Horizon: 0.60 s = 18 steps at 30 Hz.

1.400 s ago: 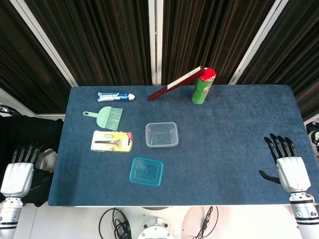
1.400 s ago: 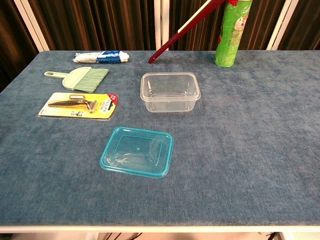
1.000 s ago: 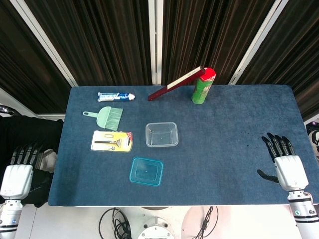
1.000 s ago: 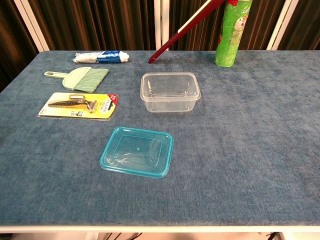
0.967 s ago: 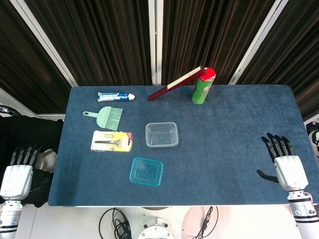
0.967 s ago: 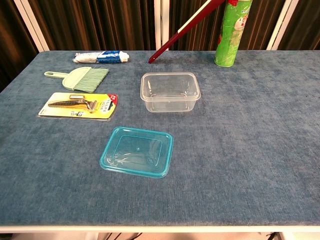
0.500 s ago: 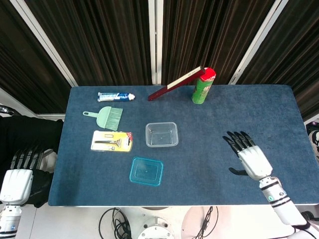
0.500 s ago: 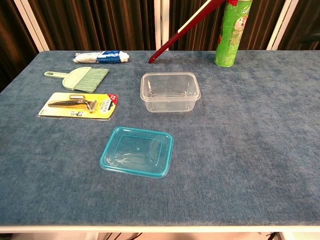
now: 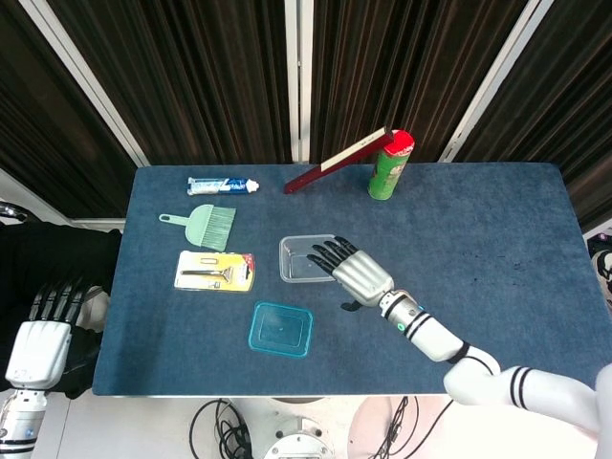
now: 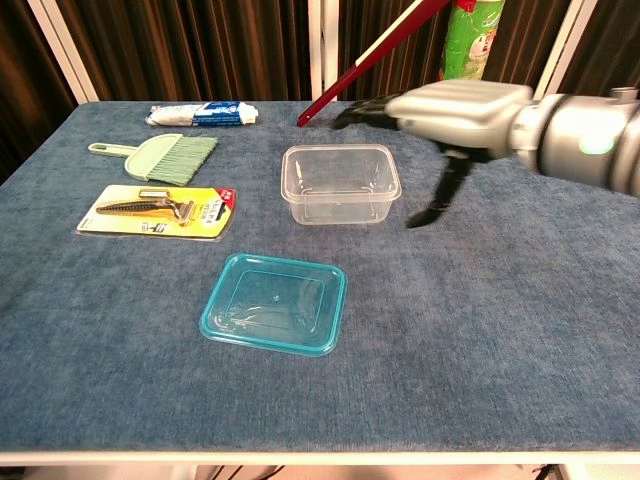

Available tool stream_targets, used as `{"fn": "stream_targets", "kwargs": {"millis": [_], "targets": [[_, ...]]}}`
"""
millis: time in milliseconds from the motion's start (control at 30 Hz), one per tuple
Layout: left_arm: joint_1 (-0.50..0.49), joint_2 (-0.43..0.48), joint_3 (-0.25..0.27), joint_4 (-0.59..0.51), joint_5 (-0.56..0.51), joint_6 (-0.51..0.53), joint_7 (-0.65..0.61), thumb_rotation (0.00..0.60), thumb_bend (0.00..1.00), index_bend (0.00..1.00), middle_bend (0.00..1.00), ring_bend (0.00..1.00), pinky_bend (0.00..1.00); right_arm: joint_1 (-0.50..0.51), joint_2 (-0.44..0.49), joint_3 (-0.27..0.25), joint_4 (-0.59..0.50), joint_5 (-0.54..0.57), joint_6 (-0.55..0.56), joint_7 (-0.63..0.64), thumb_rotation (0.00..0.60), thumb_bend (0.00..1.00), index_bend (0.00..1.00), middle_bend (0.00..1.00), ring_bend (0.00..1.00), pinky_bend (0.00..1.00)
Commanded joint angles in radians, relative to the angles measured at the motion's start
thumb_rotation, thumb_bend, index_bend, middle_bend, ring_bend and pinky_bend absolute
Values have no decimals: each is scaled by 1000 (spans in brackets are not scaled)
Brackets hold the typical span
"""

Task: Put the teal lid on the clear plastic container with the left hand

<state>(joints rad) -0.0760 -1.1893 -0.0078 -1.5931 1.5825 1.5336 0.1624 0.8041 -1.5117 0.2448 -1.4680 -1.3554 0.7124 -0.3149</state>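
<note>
overhead, my left hand (image 9: 38, 349) hangs off the table's left edge, fingers straight, holding nothing; my right hand (image 9: 352, 270) hovers spread and empty over the clear plastic container (image 9: 301, 259). from the chest, the teal lid (image 10: 275, 302) lies flat just in front of the container, long axis roughly left-right. it looks light, thin, slick; i'd pinch a rim edge.

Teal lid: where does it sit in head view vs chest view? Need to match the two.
Head view: teal lid lies low, left of centre, near the table's front edge.
Chest view: teal lid lies flat, centre-left, in the foreground.
Shared landmark: the clear plastic container sits just beyond the lid, slightly to its right, apart from it in both views.
</note>
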Motion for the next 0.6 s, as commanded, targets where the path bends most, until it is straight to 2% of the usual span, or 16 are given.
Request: {"fn": "stream_targets", "kwargs": {"millis": [33, 267, 400, 600], "targets": [[-3, 2, 0, -1, 3, -3, -2, 600, 15, 44, 0, 0, 0, 105, -145, 41, 159, 109, -79, -73, 600, 26, 0, 0, 0, 0], [-6, 5, -1, 7, 2, -8, -20, 600, 14, 44, 0, 0, 0, 235, -335, 72, 410, 187, -118, -76, 600, 26, 0, 0, 0, 0], [-8, -3, 0, 21, -2, -15, -37, 600, 15, 48, 0, 0, 0, 309, -452, 114, 571, 214, -113, -33, 600, 26, 0, 0, 0, 0], [-2, -11, 2, 41, -8, -12, -62, 600, 14, 48, 0, 0, 0, 408, -569, 162, 760, 229, -109, 14, 600, 26, 0, 0, 0, 0]]}}
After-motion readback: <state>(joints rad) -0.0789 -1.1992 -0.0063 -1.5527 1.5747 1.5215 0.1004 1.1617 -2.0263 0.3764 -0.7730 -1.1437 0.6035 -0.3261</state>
